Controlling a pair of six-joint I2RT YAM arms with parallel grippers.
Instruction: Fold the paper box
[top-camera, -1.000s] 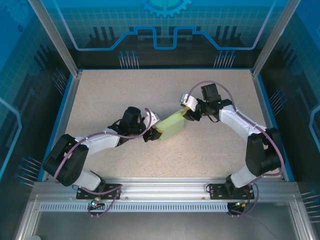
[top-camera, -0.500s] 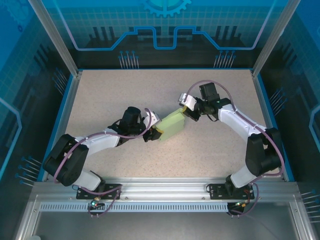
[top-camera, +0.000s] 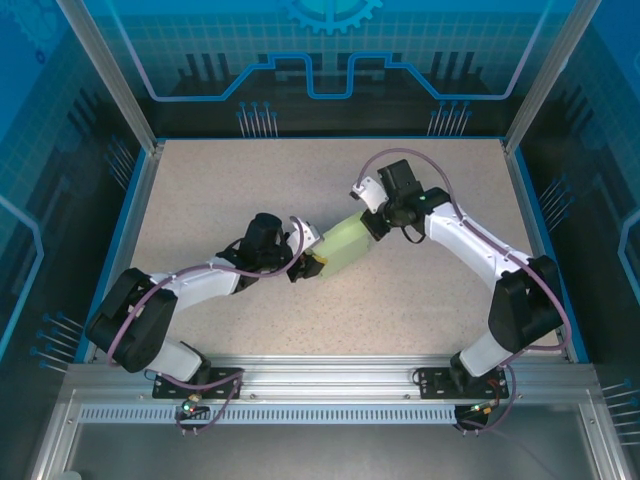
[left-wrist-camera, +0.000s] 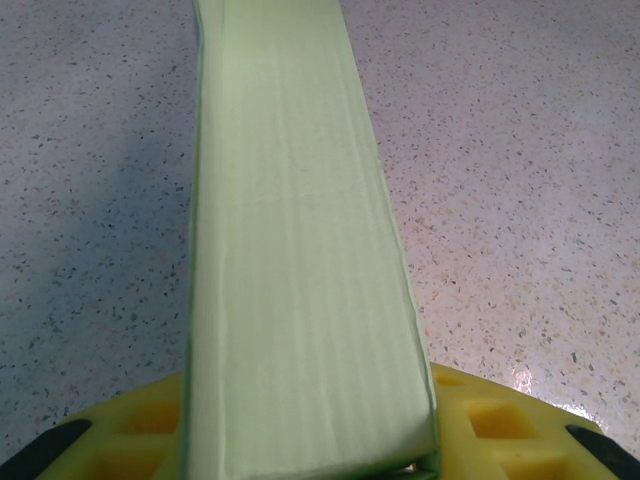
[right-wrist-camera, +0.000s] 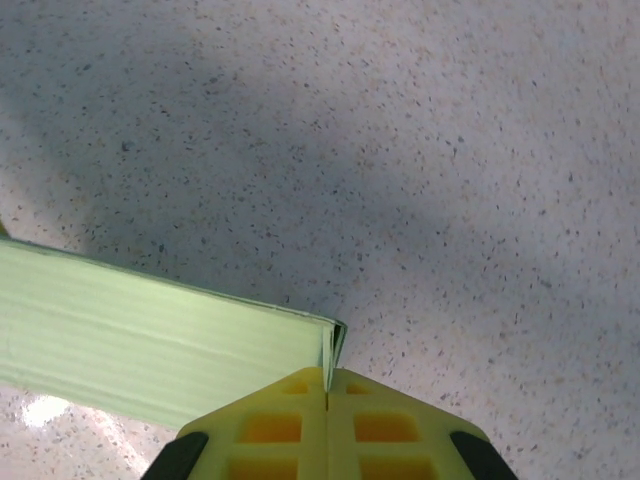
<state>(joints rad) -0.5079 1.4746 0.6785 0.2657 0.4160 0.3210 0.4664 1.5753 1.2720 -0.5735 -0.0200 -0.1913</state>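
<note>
the paper box (top-camera: 343, 246), pale mint-green card already folded into a slim box but not yet closed at the right end, lies near the middle of the speckled counter (top-camera: 220, 190), spanning the gap between the two arms. whether it rests on the surface or hangs just above it, i cannot tell.

the left hand (top-camera: 305, 262) is grasping the near-left end. in its wrist view the box runs straight out from between the spread yellow pads (left-wrist-camera: 520, 440). the right hand (top-camera: 372, 222) is clenched at the far-right end, its pads pressed together, with the thin corner edge of the box apparently nipped in the seam between them.

the box looks very light. it is probably stiff along its creases, but hollow and easy to dent across the broad faces. the card seems smooth, so a shallow pinch on one edge could slide off or tear a flap. the safer holds are likely at the ends, close to folded edges, with gentle pressure and both ends moved together so it does not twist.
</note>
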